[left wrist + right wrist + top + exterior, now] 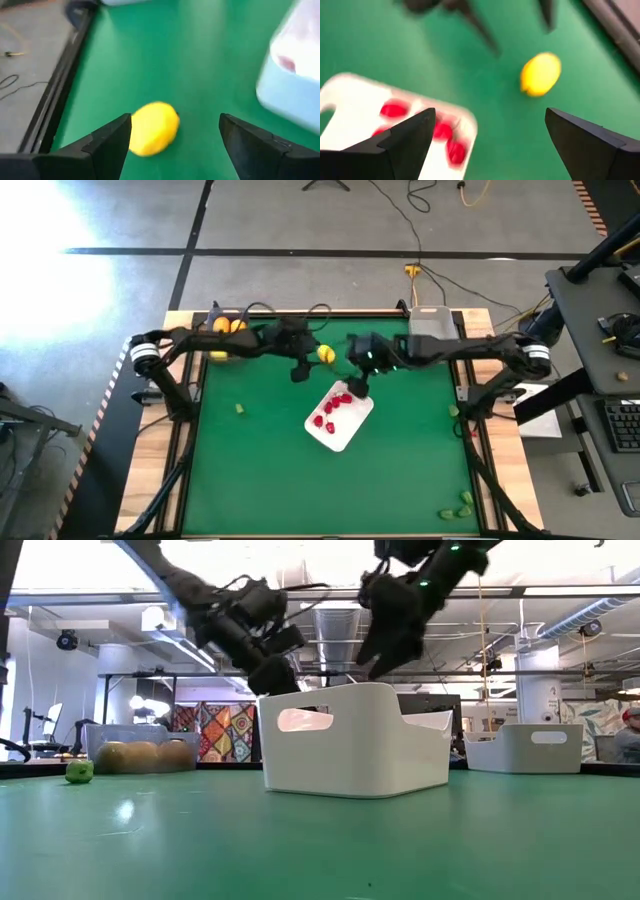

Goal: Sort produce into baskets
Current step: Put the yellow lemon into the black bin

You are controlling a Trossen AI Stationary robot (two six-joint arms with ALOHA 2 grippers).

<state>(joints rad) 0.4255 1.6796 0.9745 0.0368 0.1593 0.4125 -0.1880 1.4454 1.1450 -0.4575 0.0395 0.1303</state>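
- Left gripper (pixel 172 142) part open, empty, over lemon (pixel 154 128): centre, then lower straight.
- Right gripper (pixel 487 142) wide open, empty, above tray (pixel 352 432): keep clear.

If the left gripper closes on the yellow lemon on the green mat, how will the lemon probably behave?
The lemon looks rounded and smooth, so it may roll or slip sideways if pinched off-centre. It seems small and toy-like, so probably light. The left gripper is open above it.
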